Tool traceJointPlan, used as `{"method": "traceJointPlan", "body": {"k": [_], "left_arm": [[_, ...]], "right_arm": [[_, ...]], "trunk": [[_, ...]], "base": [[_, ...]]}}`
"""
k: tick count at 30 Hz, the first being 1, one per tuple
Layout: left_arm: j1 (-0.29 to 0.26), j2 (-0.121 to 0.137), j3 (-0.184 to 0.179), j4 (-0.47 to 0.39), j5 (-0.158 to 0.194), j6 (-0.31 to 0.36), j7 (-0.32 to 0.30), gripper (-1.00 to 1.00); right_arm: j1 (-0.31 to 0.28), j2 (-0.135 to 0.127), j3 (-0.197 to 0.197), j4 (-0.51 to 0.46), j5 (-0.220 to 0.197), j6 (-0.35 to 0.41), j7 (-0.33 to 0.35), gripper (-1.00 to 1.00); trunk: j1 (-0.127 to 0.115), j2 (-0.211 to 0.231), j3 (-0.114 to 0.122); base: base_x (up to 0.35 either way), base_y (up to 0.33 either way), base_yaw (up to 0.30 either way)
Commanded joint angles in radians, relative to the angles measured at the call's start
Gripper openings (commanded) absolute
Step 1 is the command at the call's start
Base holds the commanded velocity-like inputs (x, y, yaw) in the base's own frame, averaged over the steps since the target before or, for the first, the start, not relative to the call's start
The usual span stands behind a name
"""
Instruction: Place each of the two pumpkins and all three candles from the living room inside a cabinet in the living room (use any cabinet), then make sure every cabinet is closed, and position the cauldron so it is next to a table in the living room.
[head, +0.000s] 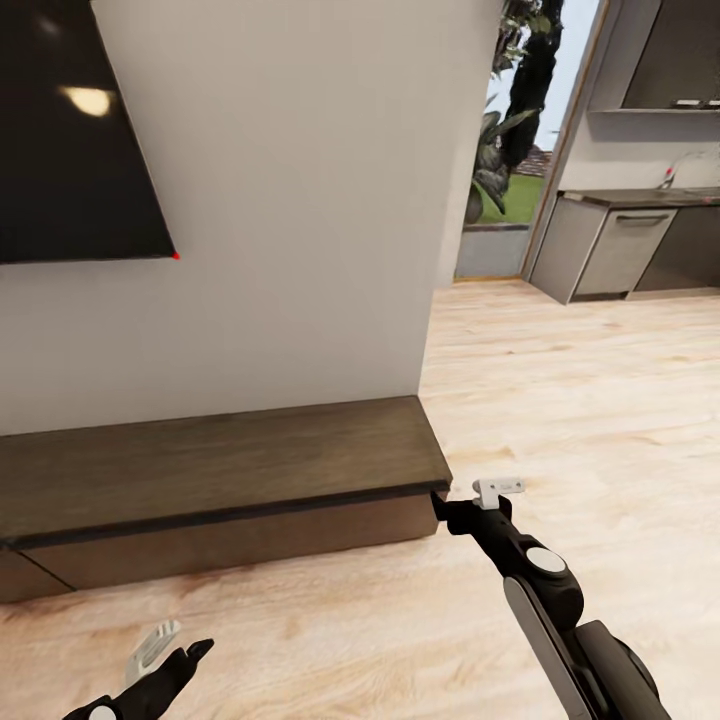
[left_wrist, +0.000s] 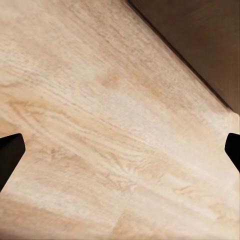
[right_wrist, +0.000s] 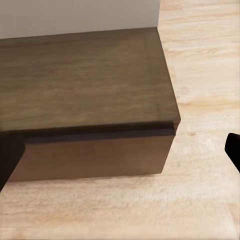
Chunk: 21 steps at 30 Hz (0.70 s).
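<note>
1. At the far left of the head view we see a dark television screen (head: 70, 130) mounted on the pale wall (head: 300, 200).
2. Low at the left, our left gripper (head: 170, 650) hangs above the light wooden floor (head: 330, 640); in the left wrist view its fingertips (left_wrist: 10, 152) sit at opposite edges of the frame, so it is spread wide and holds nothing.
3. The cabinet (head: 220, 470) runs along the foot of the wall, its drawer fronts flush and shut.
4. Our right gripper (head: 450, 512) sits just beside the cabinet's right front corner; the right wrist view shows its fingertips (right_wrist: 232, 150) far apart, wide and empty, facing that corner (right_wrist: 170, 125).
5. Further right, the floor leads to a doorway with greenery (head: 510, 110) and grey kitchen units (head: 620, 245).
</note>
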<state>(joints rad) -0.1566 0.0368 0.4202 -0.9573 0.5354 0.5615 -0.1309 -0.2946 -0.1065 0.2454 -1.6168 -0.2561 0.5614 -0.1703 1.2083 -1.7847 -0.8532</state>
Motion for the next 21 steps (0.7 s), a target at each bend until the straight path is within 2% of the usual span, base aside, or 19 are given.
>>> {"method": "traceJointPlan", "body": {"k": [1, 21], "left_arm": [[0.000, 0.000, 0.000, 0.000, 0.000, 0.000, 0.000, 1.00], [0.000, 0.000, 0.002, 0.000, 0.000, -0.001, 0.002, 1.00]], "right_arm": [[0.000, 0.000, 0.000, 0.000, 0.000, 0.000, 0.000, 1.00], [0.000, -0.001, 0.002, 0.000, 0.000, 0.000, 0.000, 1.00]], "trunk": [[0.000, 0.000, 0.002], [0.000, 0.000, 0.035]], "base": [[-0.014, 0.000, 0.000], [-0.002, 0.000, 0.000]]}}
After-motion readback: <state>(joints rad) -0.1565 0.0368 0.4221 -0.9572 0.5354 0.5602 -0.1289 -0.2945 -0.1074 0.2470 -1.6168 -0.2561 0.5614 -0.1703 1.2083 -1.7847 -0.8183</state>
